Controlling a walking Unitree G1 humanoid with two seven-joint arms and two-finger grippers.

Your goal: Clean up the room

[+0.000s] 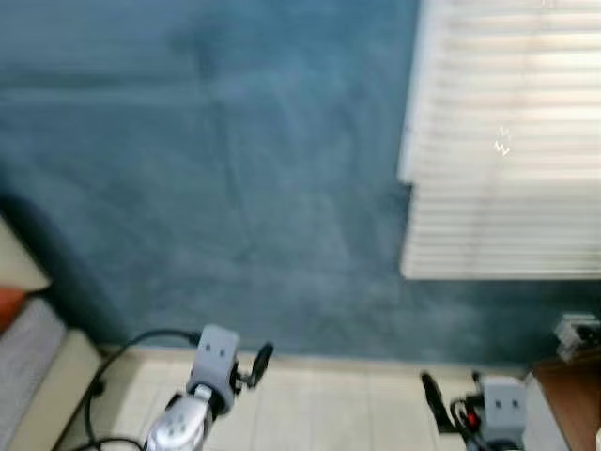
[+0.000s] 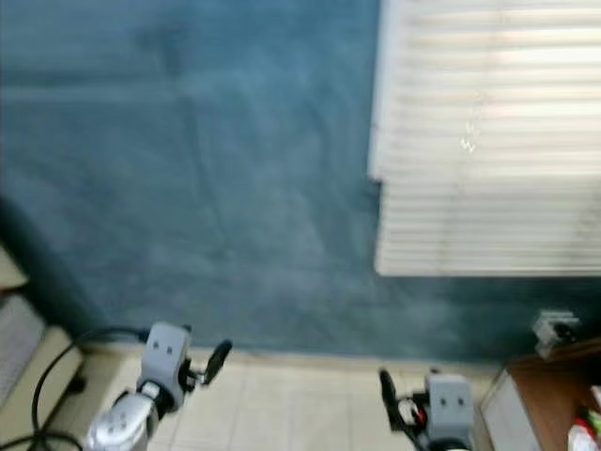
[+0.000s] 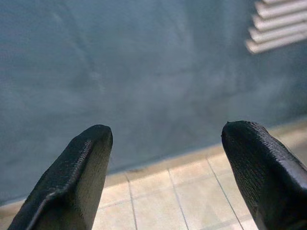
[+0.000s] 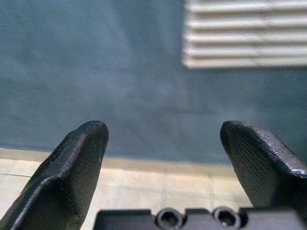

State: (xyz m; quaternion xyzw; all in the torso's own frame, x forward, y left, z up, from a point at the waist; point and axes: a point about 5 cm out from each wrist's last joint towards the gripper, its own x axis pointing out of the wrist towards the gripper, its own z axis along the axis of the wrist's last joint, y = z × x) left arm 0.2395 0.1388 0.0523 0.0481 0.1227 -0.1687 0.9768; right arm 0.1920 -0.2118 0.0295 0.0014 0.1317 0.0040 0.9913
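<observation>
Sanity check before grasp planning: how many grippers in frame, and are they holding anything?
2. Left gripper is low on the left, open and holding nothing; right gripper is low on the right, also open and holding nothing. Both face the blue wall.

A blue wall [image 1: 235, 169] with white window blinds [image 1: 507, 141] rises above a pale tiled floor [image 1: 329, 404].

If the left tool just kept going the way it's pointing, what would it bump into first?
Probably the blue wall. The left tool is open and aimed at it above the tiled floor, with nothing between, though depth is hard to judge.
</observation>
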